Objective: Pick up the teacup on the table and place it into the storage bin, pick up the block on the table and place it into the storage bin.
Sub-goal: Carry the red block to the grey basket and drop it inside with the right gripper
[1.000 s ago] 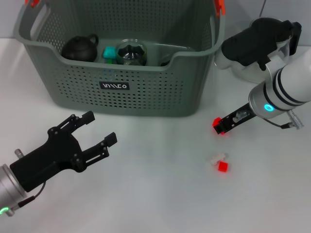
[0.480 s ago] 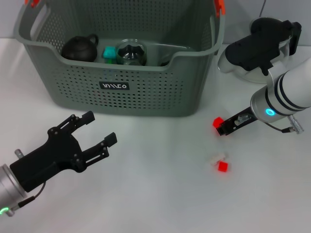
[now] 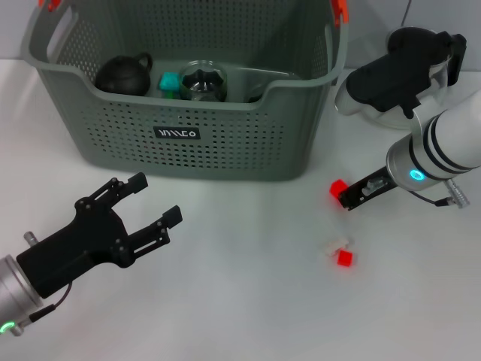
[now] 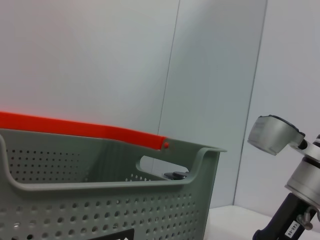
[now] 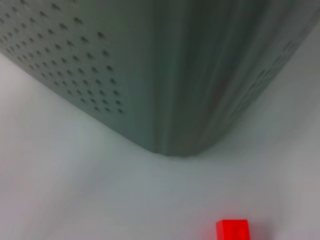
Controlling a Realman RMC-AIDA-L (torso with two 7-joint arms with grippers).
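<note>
The grey-green storage bin (image 3: 225, 143) stands at the back of the table, and its corner (image 5: 170, 100) fills the right wrist view. Inside it lie a round glass teacup (image 3: 203, 81), a black teapot (image 3: 124, 74) and a teal block (image 3: 169, 81). A red block (image 3: 337, 188) rests on the table right of the bin, also seen as the red block (image 5: 232, 231). My right gripper (image 3: 346, 200) is low over the table, just right of this block. At the lower left my left gripper (image 3: 154, 203) hovers open and holds nothing.
A second red block (image 3: 344, 258) and a small whitish piece (image 3: 334, 245) lie nearer the front. A glass teapot (image 3: 372, 105) stands behind my right arm. In the left wrist view the bin's orange-edged rim (image 4: 100, 132) and the right arm (image 4: 287, 220) show.
My right gripper has closed further at the red block on the table. The left arm has not moved.
</note>
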